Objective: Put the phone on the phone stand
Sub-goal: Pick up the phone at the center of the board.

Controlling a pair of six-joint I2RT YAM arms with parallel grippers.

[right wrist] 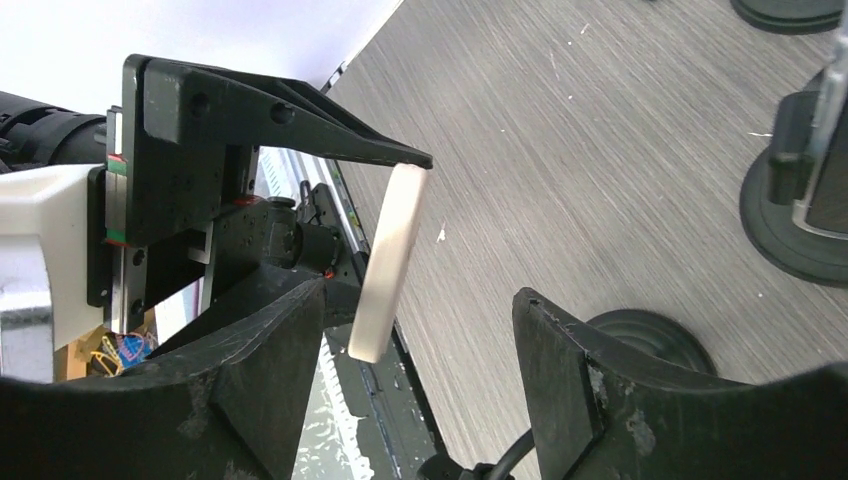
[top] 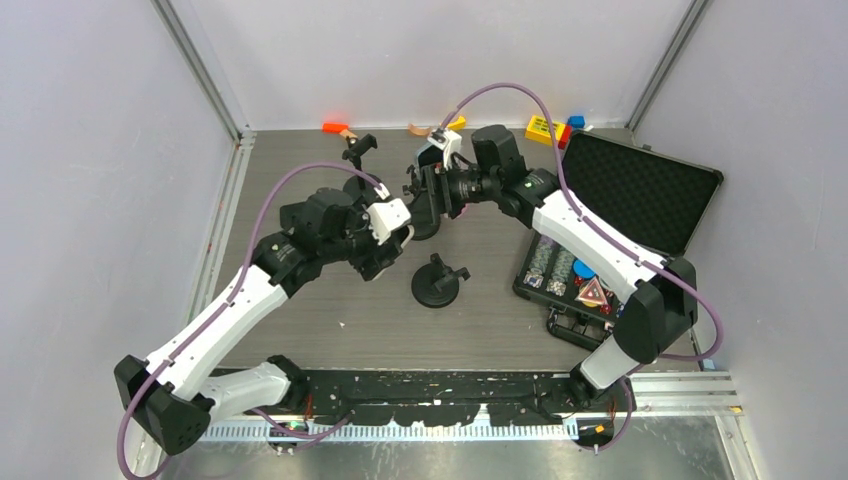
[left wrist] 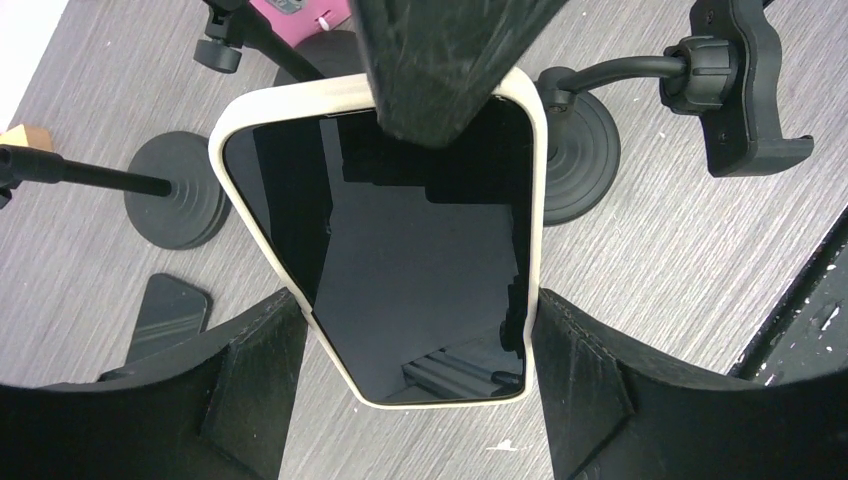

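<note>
The left gripper [left wrist: 417, 300] is clamping the cream-cased, black-screened phone [left wrist: 400, 250] in the air just beyond the black round-based phone stand [top: 436, 283]. The right gripper [right wrist: 418, 290] is hovering spread open around the phone's top end. Squaring the phone up before lowering is probably going to matter. Right of the stand, the open black foam-lined case [top: 640, 190] is holding coloured chips [top: 548, 262].

White shell links are alternating with chunky black joint housings on the left arm [top: 225, 320], based at seven o'clock overhead, and the right arm [top: 590, 245], based at five o'clock. A purple cable [top: 320, 165] is looping along each. The right gripper [right wrist: 418, 285] is showing matt black, wedge-shaped, scuffed fingers [right wrist: 270, 370]. At nine o'clock in its wrist view, a black plate [right wrist: 170, 150] is carrying round holes and a thin red-green strip.
</note>
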